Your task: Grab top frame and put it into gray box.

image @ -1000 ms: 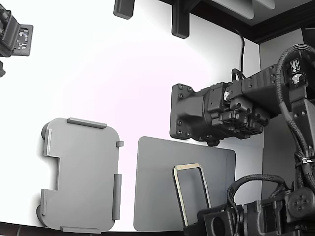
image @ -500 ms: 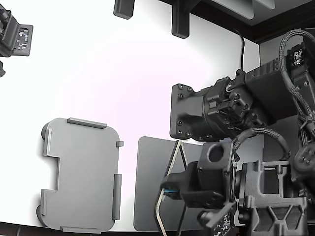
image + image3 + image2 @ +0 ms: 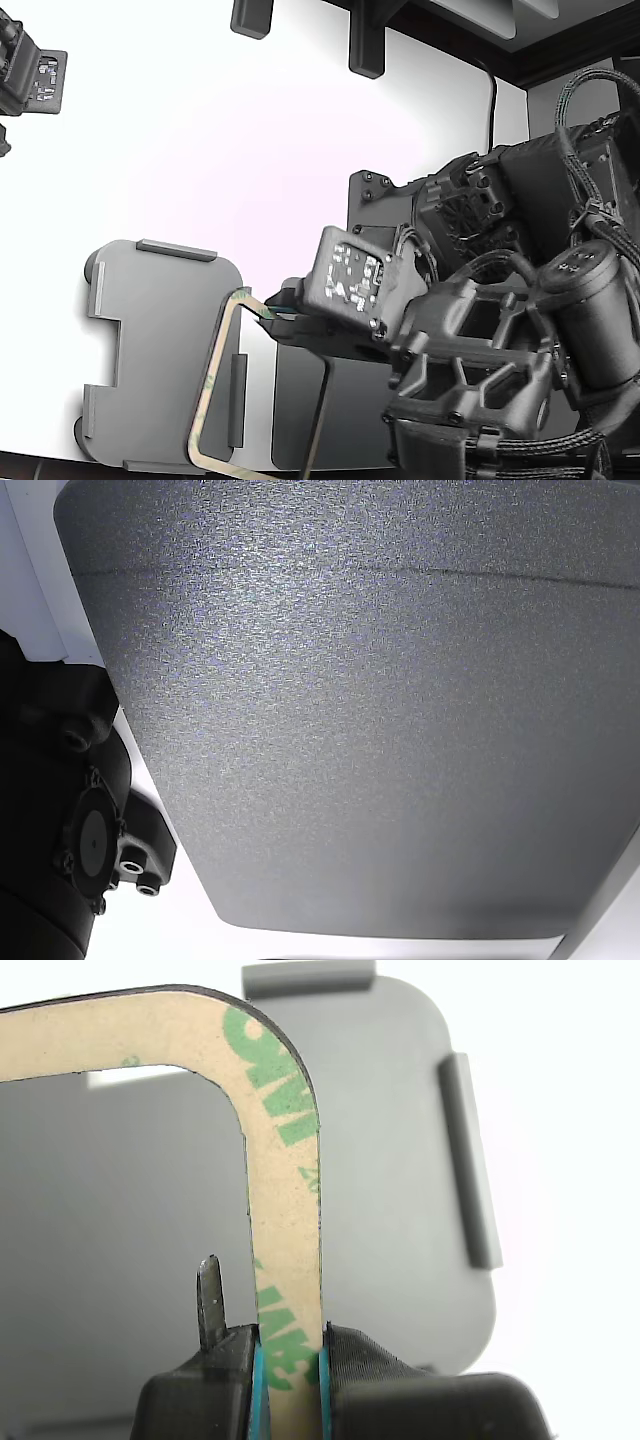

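My gripper (image 3: 283,312) (image 3: 288,1380) is shut on the top frame (image 3: 214,378) (image 3: 283,1190), a thin beige outline strip with green marks. The blue-edged jaws pinch one side of it. In the exterior view the frame hangs tilted in the air, its left part over the right edge of the gray box (image 3: 150,350), its right part over the dark mat (image 3: 345,415). The gray box (image 3: 400,1160) is a light gray shallow tray with raised tabs and a side notch, lying at the exterior view's lower left.
My own arm's black base (image 3: 440,220) with a flat plate sits at the exterior view's right, beyond the mat. Black fixtures (image 3: 365,45) sit at the table's far edge, another (image 3: 30,75) at the far left. The other view shows mostly grey textured surface (image 3: 380,710).
My arm has swung left across the exterior view, carrying the frame off the dark mat and over to the gray box's right edge. The frame has tilted on the way.
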Robot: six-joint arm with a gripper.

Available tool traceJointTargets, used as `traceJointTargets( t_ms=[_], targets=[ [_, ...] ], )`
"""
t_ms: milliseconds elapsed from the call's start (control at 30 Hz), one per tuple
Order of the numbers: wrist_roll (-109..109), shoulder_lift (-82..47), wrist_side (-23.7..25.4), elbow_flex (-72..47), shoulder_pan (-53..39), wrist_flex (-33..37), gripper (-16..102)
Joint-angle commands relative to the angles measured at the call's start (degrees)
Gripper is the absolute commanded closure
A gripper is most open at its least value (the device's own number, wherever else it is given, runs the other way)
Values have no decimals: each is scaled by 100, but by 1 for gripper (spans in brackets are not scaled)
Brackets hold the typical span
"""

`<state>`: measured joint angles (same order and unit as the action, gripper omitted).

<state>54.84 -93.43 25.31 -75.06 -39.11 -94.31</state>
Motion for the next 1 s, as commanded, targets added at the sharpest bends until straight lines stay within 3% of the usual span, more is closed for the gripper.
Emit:
traceJointTargets(
  t_ms=[0, 233, 633, 967],
  targets=[
    [4043, 44, -114, 185, 141, -53, 99],
    [6724, 457, -686, 422, 229, -53, 99],
    [6987, 1134, -1767, 466, 809, -70, 99],
    [6899, 1327, -1960, 334, 853, -70, 99]
  ],
)
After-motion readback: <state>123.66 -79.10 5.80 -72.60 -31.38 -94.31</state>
